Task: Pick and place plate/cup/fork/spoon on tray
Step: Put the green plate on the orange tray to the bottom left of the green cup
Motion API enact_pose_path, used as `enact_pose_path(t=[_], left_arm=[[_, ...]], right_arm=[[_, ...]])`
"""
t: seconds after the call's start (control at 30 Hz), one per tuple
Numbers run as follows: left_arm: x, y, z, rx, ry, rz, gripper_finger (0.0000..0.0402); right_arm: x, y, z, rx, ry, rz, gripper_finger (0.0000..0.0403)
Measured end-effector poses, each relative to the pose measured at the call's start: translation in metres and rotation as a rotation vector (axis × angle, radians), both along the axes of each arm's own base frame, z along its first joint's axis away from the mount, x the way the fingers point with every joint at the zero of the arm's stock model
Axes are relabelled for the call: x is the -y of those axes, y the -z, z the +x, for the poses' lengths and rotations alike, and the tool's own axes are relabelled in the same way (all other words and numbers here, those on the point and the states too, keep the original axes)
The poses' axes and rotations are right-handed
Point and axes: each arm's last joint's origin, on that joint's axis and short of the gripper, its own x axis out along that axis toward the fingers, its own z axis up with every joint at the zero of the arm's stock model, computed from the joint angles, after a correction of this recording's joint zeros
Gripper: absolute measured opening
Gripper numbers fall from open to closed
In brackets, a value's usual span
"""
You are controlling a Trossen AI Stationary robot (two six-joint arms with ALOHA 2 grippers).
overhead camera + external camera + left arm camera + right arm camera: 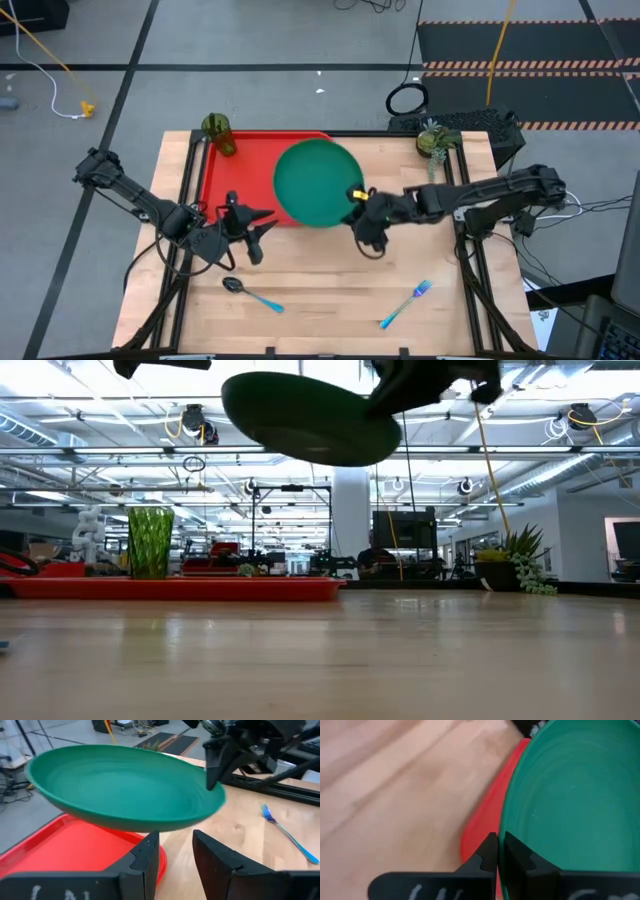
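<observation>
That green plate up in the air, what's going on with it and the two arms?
The right pincer is shut on the rim of the plate and holds it in the air over the red tray's right end. The cup already stands in the tray's far left corner. The left pincer waits open and empty beside the tray. The spoon and fork lie on the table nearer the front.

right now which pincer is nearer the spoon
Left. The left pincer hovers just above the spoon in the high view; the right pincer holds the plate farther off.
</observation>
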Motion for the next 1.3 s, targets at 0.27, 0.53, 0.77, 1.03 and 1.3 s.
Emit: enact_pose_path(t=[0.27,0.53,0.77,1.03,1.3], left_arm=[[-0.003,0.0,0.001,0.006,-0.026,0.0,0.012],[-0.003,-0.001,0.002,0.005,-0.021,0.009,0.012],[-0.007,-0.001,0.003,-0.003,-0.028,0.034,0.012],[-0.012,-0.001,0.006,-0.009,-0.05,0.049,0.012],[-0.011,-0.005,0.008,0.006,-0.033,0.072,0.012]], right_arm=[[0.043,0.011,0.026,0.071,-0.009,-0.018,0.0],[0.073,0.032,0.052,0.148,0.0,0.046,0.0],[0.083,0.048,0.087,0.181,-0.03,0.131,0.0],[0.09,0.061,0.135,0.149,0.014,0.221,0.0],[0.091,0.085,0.147,0.116,0.004,0.265,0.0]])
